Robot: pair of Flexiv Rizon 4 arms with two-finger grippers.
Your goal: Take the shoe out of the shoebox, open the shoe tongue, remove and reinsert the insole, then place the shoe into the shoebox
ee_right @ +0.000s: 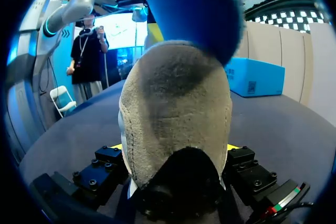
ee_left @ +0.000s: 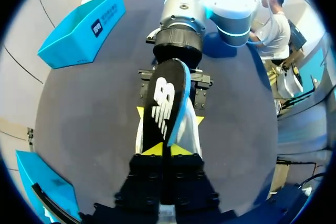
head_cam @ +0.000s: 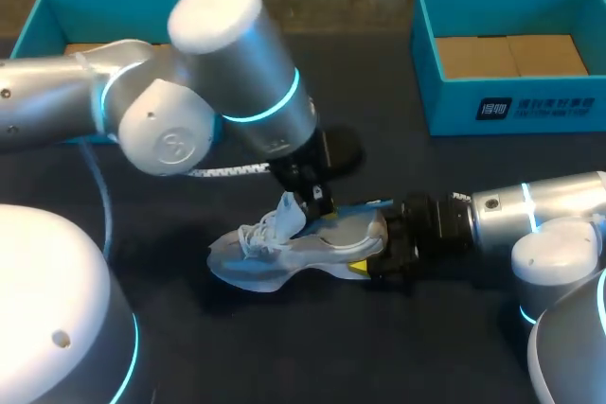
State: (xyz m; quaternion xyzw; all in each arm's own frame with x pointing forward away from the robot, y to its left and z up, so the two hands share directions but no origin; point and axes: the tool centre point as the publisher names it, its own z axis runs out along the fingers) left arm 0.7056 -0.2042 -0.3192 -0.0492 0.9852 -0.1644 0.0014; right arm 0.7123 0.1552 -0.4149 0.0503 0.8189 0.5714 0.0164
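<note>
While the grey shoe sits near the middle of the table, only the right gripper has hold of it.
The right gripper clamps the heel from both sides, its yellow tips against the suede. The left gripper pinches one end of the black, blue-backed insole, whose other end reaches over the heel. One blue shoebox stands at the table's far right corner and another at the far left, both well apart from the shoe.

The left arm enters from the left edge, its left gripper pointing down at frame centre, pinching the insole. The right arm lies low from the right, its right gripper level, clamping the shoe.
</note>
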